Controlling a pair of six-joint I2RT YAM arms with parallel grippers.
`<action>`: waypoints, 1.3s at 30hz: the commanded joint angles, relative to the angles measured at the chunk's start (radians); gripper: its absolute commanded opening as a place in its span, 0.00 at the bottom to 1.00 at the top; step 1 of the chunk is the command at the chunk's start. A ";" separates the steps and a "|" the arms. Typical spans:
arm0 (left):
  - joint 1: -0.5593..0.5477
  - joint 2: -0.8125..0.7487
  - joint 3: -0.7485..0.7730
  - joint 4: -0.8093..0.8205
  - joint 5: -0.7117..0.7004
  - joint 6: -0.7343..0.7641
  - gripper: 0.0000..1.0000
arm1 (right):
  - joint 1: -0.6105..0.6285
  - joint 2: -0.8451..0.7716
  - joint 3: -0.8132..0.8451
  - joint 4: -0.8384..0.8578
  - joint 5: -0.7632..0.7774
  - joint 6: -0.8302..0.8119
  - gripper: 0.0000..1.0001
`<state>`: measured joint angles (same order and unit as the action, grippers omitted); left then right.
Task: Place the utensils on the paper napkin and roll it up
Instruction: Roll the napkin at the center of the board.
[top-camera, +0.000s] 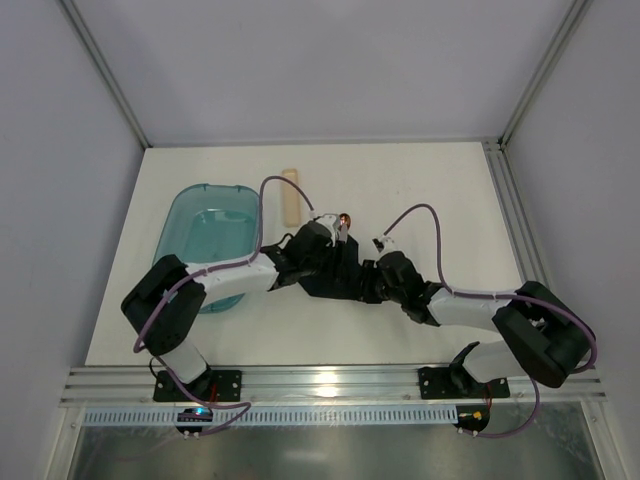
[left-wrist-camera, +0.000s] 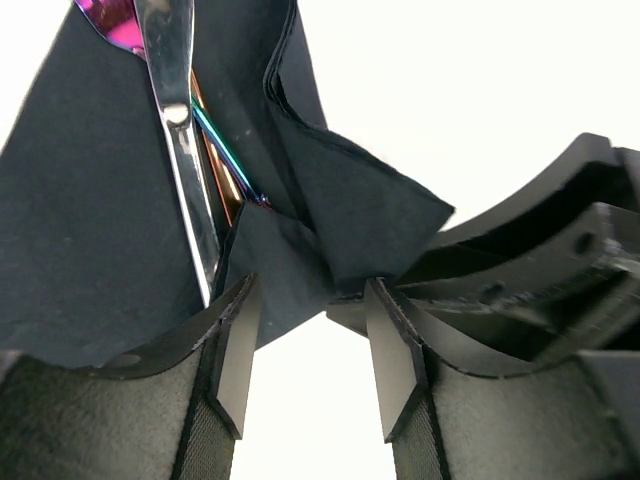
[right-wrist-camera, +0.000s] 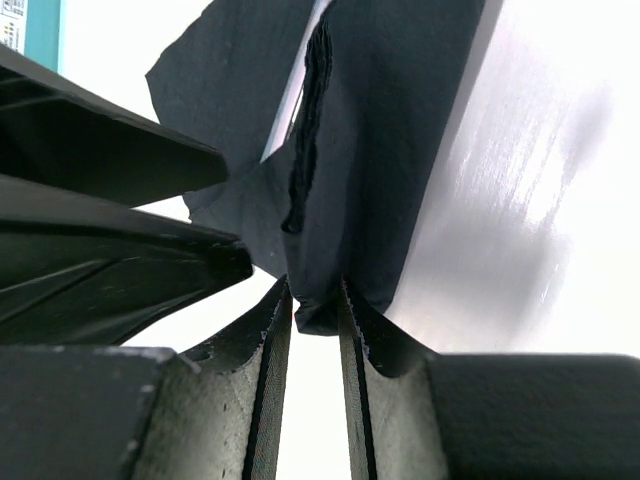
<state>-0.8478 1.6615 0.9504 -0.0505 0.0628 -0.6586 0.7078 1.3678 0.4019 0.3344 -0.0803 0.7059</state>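
The napkin is lying rumpled at the middle of the table, and both claws are meeting over it, the left one from the left and the right one from the near right. The utensils are resting on the napkin with a flap folding over them. In the left wrist view their handles are running toward the claw. One is shining silvery in the light, and a copper one and a rainbow-tinted one are lying beside it, half tucked under the fold. From above, a copper spoon bowl is poking out past the napkin's far edge.

The left claw is standing with its jaws apart. A folded corner of the napkin is sitting right at its fingertips, but bare table is showing through the gap and nothing is being squeezed there.

The right claw is pinching the napkin's thick folded edge, its jaws sitting nearly together on the bunched layers. The dark sheet is rising away from the tips, with its stacked plies showing as a ragged seam.

A teal tub is sitting on the left of the table, with the left arm crossing over its near right corner. A beige stick is lying just beside the tub's far right corner, beyond the napkin.
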 joint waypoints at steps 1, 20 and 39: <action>-0.004 -0.071 0.037 -0.017 -0.032 -0.003 0.51 | 0.007 -0.001 0.040 0.029 0.017 -0.022 0.27; 0.001 -0.026 0.077 -0.055 -0.095 0.031 0.57 | 0.012 0.045 0.068 0.069 -0.004 -0.023 0.39; 0.009 0.034 0.044 -0.092 -0.146 0.053 0.55 | 0.012 0.027 0.066 0.049 0.008 -0.025 0.40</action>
<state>-0.8440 1.6917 0.9997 -0.1478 -0.0597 -0.6197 0.7120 1.4162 0.4404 0.3443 -0.0921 0.6979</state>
